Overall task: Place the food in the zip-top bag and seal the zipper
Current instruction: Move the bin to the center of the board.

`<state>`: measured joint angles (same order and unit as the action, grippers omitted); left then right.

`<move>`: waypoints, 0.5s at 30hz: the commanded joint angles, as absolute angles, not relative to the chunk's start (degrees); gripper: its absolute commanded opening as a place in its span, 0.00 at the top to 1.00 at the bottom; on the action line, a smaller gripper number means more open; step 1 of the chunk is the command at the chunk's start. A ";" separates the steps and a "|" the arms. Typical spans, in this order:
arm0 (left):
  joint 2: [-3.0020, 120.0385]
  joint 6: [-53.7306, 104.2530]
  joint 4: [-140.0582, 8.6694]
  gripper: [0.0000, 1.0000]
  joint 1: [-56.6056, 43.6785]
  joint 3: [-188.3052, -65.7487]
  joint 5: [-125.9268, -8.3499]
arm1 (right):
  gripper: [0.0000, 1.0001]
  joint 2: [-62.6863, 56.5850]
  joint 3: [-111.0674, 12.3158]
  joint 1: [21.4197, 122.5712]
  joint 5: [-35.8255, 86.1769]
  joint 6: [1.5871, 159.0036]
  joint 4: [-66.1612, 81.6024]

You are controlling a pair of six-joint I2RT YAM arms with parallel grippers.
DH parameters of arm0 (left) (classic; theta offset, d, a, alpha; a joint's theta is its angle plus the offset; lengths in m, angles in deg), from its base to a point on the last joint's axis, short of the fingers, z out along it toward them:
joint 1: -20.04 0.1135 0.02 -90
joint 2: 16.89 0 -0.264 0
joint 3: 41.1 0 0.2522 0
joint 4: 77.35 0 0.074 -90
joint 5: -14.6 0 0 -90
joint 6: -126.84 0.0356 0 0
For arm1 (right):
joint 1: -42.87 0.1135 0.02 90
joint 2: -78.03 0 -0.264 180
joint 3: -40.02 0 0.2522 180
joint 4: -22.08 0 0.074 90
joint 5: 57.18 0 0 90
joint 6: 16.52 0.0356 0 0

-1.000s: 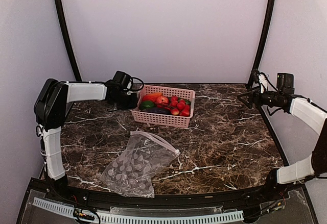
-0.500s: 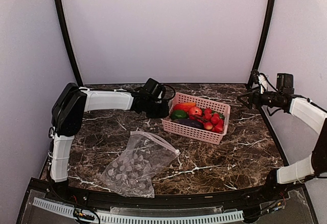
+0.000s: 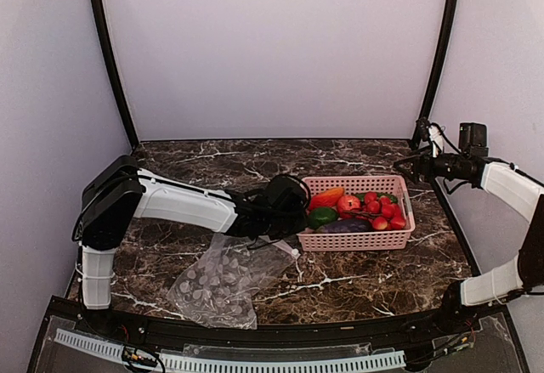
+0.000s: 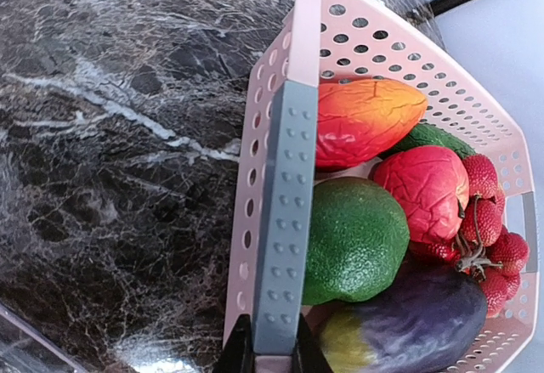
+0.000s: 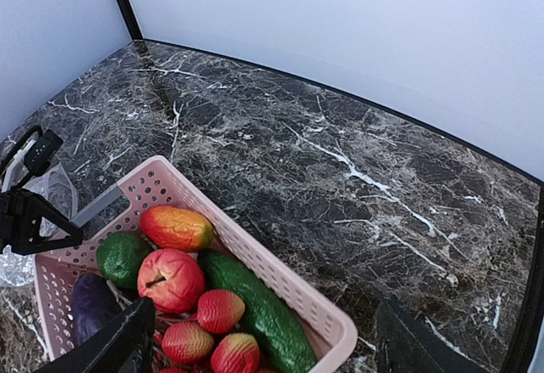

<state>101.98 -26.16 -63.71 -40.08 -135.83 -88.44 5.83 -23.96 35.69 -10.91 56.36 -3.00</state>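
Observation:
The food lies in the pink basket (image 3: 357,243): an orange-red piece (image 3: 327,197), a green round piece (image 3: 321,217), several red berries (image 3: 382,211), and a dark green cucumber (image 5: 255,305). My left gripper (image 3: 293,211) is shut on the basket's left wall, which has a grey strip (image 4: 285,220) along the rim (image 4: 255,178). The clear spotted zip-top bag (image 3: 223,277) lies flat and empty at front left, its zipper (image 3: 293,252) partly under my left arm. My right gripper (image 3: 416,165) is open and empty above the basket's far right (image 5: 297,296).
A purple eggplant (image 4: 408,322) and a red apple (image 5: 170,279) also lie in the basket. Black frame posts (image 3: 438,59) stand at the back corners. The table's right edge (image 3: 455,220) is close to the basket.
My left arm has dragged the basket from the back middle to right of centre and nearer the front. The bag and my right arm have not moved.

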 commanded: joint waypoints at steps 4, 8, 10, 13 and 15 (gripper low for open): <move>100.48 -37.64 -69.67 0.99 -42.72 -134.03 -95.15 | 0.14 5.18 -24.97 35.40 -11.83 55.92 -3.93; 100.17 -35.88 -68.85 0.89 -42.81 -134.72 -95.51 | 0.14 5.29 -24.98 35.40 -11.96 55.90 -4.04; 99.17 -33.74 -67.74 0.81 -42.85 -134.75 -96.38 | 0.14 5.25 -24.98 35.40 -12.07 55.95 -4.08; 96.69 -27.40 -67.47 0.62 -42.83 -134.97 -96.74 | 0.14 4.98 -24.98 35.40 -12.33 55.76 -4.08; 95.80 -20.99 -67.58 0.54 -42.85 -136.33 -96.17 | 0.15 4.44 -25.11 35.40 -12.59 55.81 -4.25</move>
